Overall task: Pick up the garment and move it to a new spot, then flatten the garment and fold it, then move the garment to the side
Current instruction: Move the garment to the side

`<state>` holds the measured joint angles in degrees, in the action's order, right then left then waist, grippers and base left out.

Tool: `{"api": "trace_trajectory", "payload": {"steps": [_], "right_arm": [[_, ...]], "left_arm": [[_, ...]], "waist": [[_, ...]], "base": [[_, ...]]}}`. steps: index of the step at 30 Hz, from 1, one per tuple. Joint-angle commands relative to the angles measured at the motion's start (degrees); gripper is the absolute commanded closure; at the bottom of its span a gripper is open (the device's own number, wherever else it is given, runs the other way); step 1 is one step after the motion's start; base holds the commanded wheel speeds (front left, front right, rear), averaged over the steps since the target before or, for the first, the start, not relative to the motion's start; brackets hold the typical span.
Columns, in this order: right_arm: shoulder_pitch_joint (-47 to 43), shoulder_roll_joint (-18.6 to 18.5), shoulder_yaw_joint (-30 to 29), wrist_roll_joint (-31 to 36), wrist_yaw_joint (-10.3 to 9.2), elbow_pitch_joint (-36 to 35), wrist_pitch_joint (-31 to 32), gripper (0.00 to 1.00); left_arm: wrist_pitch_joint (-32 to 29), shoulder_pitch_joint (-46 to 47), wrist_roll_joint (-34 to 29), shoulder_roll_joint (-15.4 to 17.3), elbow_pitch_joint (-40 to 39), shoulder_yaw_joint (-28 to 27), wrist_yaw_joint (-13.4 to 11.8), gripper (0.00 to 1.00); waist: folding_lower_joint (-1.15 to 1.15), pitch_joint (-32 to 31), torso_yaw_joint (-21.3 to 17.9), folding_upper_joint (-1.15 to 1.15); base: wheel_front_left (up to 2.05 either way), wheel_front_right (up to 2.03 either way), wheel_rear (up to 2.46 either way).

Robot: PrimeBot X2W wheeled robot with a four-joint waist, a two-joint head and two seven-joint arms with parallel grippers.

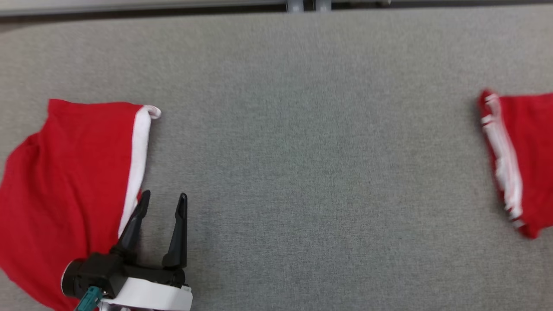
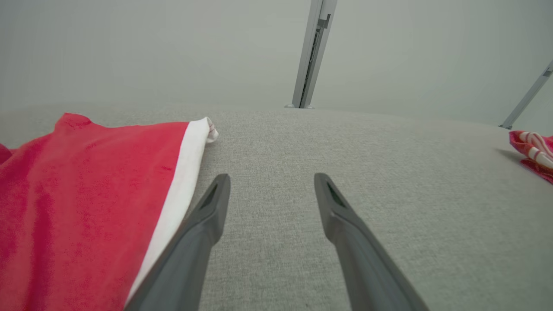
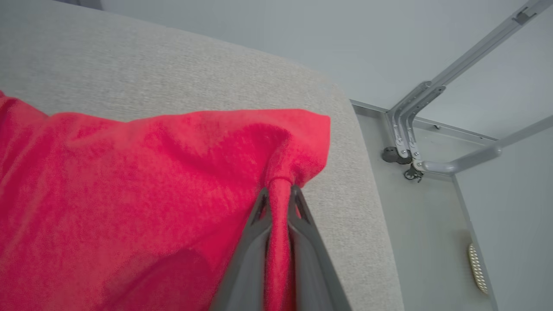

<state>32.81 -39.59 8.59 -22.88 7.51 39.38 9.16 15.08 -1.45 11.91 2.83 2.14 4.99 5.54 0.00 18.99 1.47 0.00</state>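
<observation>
A: What's the biggest thing there?

B: The table (image 1: 302, 129). It has a broad flat top covered in grey woven fabric with a fine flecked grain. In the right wrist view its corner is rounded.

A: And on it?

B: Two pieces of red cloth, well apart. At the robot's left lies the banded cloth (image 1: 65, 185), a soft matte knit spread in shallow ripples. A broad white band (image 1: 139, 160) trims its inner edge, and the far tip of the band curls into a small roll.

A: Where's the task's piece?

B: The red garment (image 1: 531, 160) lies at the table's right end, cut off by the edge of the head view. Narrow white stripes (image 1: 503, 164) run, rumpled, down the edge facing the table's middle. Close up in the right wrist view (image 3: 129, 194) the cloth looks fleecy and napped, and it lies near the table's rounded corner.

A: And the grippers?

B: The right gripper (image 3: 280, 192) has its two dark fingers pressed together on a pinched ridge of that garment, which gathers into a small peak. The left gripper (image 1: 164, 199) stands spread wide with nothing between its long tapering fingers. It is over bare table, just beside the white band.

A: Anything smaller?

B: Thin grey metal frame (image 3: 432, 99) tubes, jointed, stand beyond the table over a pale floor (image 3: 423, 216).
</observation>
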Motion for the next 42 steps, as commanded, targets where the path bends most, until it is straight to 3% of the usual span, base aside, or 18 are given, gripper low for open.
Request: {"api": "trace_trajectory", "payload": {"steps": [1, 7, 10, 11, 17, 19, 22, 23, 26, 31, 36, 42], "right_arm": [[2.1, -1.9, -1.5, 1.6, -0.02, 1.4, -0.3, 1.0], [8.2, -5.8, -4.9, 7.7, -0.03, 6.1, 0.0, 1.0], [9.9, -5.3, -6.0, 9.1, -0.03, 8.5, 0.1, 0.64], [10.1, -5.2, -6.1, 9.9, -0.03, 9.1, -0.2, 0.01], [10.2, -3.7, -10.3, 14.8, -0.02, 8.7, -7.7, 0.0], [8.2, -1.6, -12.3, 16.5, -0.02, 6.8, -11.6, 0.0], [3.2, 3.0, -15.4, 18.2, -0.03, 2.5, -16.6, 0.0], [-1.3, 8.3, -17.3, 17.9, -0.02, -1.4, -19.2, 0.0], [-9.7, 15.4, -19.6, 20.7, -0.05, -8.6, -21.7, 0.0], [-23.6, 25.6, -18.8, 24.0, -0.02, -17.2, -24.1, 0.0], [-32.7, 31.8, -17.5, 24.3, -0.02, -24.2, -24.4, 0.0], [-38.3, 35.3, -16.3, 23.2, -0.02, -28.7, -24.4, 0.0]], "left_arm": [[0.1, 1.5, -0.8, 0.3, -0.4, -0.5, 0.4, 0.0], [0.1, 3.0, -1.1, 0.2, -0.3, -0.7, 1.2, 0.0], [0.1, 3.2, -0.7, 0.2, -0.1, -1.2, 1.3, 0.0], [0.1, 3.2, -0.6, 0.2, 0.0, -1.3, 1.4, 0.0], [0.1, 2.3, 1.0, 0.2, 0.1, -1.6, 1.2, 0.0], [0.1, 1.3, 1.8, 0.2, 0.2, -1.6, 0.8, 0.0], [0.1, -0.8, 3.3, 0.2, 0.8, -1.5, 0.1, 0.0], [0.1, -2.4, 4.1, 0.2, 0.8, -1.9, -0.6, 0.0], [0.1, -4.9, 4.7, 0.1, 0.5, -2.9, -1.6, 0.0], [0.1, -6.6, 3.4, 0.2, 1.2, -3.4, -1.0, 0.0], [0.1, -7.5, 2.7, 0.2, 3.3, -3.9, -0.4, 0.0], [0.1, -7.7, 2.7, 0.2, 5.3, -4.3, 0.0, 0.0]], "waist": [[0.0, 5.6, -1.8, 0.0], [0.0, 8.3, -1.9, 0.0], [0.0, 8.2, -1.8, 0.0], [0.0, 7.9, -1.7, 0.0], [0.0, 4.8, -1.1, 0.0], [0.0, 2.4, -1.0, 0.0], [0.0, -2.6, -0.8, 0.0], [0.0, -6.1, -0.8, 0.0], [0.0, -10.3, -1.0, 0.0], [0.0, -14.8, 0.5, 0.0], [0.0, -18.8, 2.2, 0.0], [0.0, -20.4, 2.9, 0.0]], "base": [[0.0, 0.0, 0.0], [0.0, 0.0, 0.0], [0.0, 0.0, 0.0], [0.0, 0.0, 0.0], [0.0, 0.0, 0.0], [0.0, 0.0, 0.0], [0.0, 0.0, 0.0], [0.0, 0.0, 0.0], [0.0, 0.0, 0.0], [0.0, 0.0, 0.0], [0.0, 0.0, 0.0], [0.0, 0.0, 0.0]]}}
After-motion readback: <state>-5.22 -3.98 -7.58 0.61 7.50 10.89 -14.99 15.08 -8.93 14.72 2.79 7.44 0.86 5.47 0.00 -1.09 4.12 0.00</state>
